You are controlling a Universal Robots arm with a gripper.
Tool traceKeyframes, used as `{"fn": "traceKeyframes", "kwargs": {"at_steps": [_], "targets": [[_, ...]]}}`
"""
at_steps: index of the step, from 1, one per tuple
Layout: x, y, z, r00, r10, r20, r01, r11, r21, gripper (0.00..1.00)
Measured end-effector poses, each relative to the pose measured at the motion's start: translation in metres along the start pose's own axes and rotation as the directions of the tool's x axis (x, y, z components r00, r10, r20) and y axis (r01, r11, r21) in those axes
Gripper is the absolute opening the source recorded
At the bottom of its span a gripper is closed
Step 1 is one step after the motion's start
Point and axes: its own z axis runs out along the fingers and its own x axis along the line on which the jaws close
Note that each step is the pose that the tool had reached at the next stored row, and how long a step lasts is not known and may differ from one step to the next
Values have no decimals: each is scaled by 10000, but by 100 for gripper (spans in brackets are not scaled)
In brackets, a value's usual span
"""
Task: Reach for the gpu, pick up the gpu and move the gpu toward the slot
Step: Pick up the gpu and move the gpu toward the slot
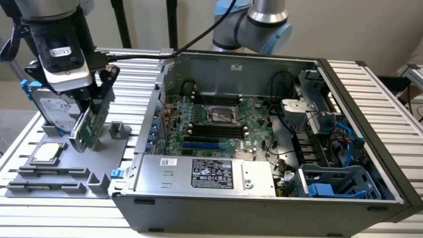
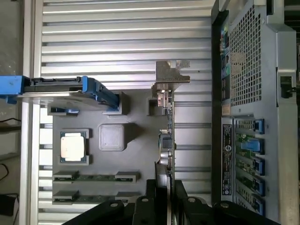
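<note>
The arm reaches to the exterior view's left, wrist pointing downward, jaws pinched narrowly together.

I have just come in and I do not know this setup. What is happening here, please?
A robot arm's tool is shut on the gpu, the green card, above the grey holder tray at the exterior view's left. The card hangs tilted, beside the standing hard drive. It is not yet at the open computer case, whose motherboard lies bare.
</note>
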Motion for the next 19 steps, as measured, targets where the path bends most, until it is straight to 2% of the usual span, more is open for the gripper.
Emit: {"fn": "traceKeyframes", "kwargs": {"at_steps": [9, 13, 16, 19], "targets": [[-344, 18, -425, 10000, -12, -66, 12, 10000, -29, 26], [-514, 27, -605, 9999, -13, -134, 12, 10000, -42, 26], [-649, 32, -678, 9998, -12, -192, 11, 10000, -43, 26], [-785, 35, -701, 9998, -11, -211, 10, 10000, -46, 26]]}}
